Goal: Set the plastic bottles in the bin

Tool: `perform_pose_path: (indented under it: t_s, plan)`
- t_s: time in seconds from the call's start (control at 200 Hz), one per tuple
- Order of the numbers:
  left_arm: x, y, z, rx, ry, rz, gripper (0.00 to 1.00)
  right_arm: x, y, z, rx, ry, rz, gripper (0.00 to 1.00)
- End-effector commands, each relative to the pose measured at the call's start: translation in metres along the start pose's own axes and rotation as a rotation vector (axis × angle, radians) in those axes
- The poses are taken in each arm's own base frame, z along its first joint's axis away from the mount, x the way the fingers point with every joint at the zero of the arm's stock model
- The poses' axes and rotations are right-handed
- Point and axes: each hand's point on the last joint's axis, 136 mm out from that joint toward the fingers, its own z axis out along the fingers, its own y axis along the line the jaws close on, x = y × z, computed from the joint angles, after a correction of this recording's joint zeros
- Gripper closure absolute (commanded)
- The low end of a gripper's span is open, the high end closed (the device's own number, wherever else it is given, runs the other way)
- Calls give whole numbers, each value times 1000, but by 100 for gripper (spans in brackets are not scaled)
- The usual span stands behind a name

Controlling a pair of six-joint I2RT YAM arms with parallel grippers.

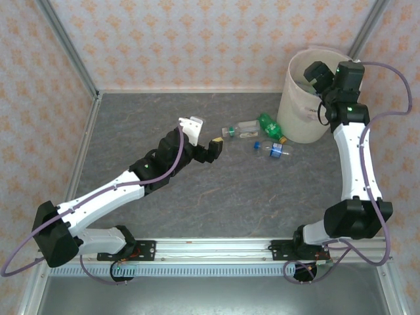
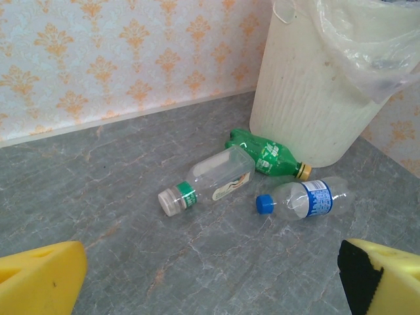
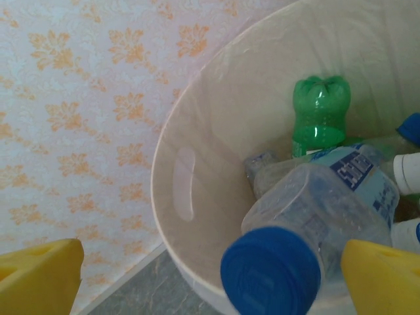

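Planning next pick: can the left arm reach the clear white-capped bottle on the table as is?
Probably yes: left gripper open, facing the white-capped bottle across bare table; green bottle lies close behind.

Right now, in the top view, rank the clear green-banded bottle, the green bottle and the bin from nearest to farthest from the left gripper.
1. Clear bottle, just right of the left gripper.
2. Green bottle, farther right, beside the bin.
3. Bin, in the far right corner.
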Motion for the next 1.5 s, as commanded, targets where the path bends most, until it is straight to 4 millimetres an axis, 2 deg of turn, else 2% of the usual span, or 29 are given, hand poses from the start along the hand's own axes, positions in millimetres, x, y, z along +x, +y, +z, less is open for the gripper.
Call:
perform_pose_path:
  t_s: [0.0,0.185,0.31,0.46,0.636,0.726,0.896,1.091,1.271,1.381,1.497]
  plan:
    - [-15,-6,1,19,-21,-11,1,-4,13,-17,-53,-8,3,0]
    - [-15,-7,2,20,-21,-11,1,-2,25,0,-105,27,-9,0]
    - [-14,-3,0,4,-21,-15,1,-4,28,21,-103,47,-15,0]
    - [-13,4,-7,-20,-25,-17,1,-13,42,44,-130,49,-17,0]
    - [-12,9,-11,-43,-25,-25,1,-17,51,80,-139,81,-11,0]
    - [-13,10,-12,-47,-26,-26,1,-23,60,89,-147,91,-10,0]
    - [-13,11,-12,-51,-28,-29,1,-27,75,80,-189,98,-13,0]
    - [-13,8,-8,-38,-28,-39,1,-13,87,57,-217,115,-81,0]
    - [-14,3,-2,-24,-23,-35,1,-16,72,51,-76,44,-179,0]
    - [-15,3,-1,-25,-20,-34,1,-22,59,56,-6,9,-191,0]
    - [-13,4,-3,-27,-15,-38,1,-23,56,66,16,-1,-210,0]
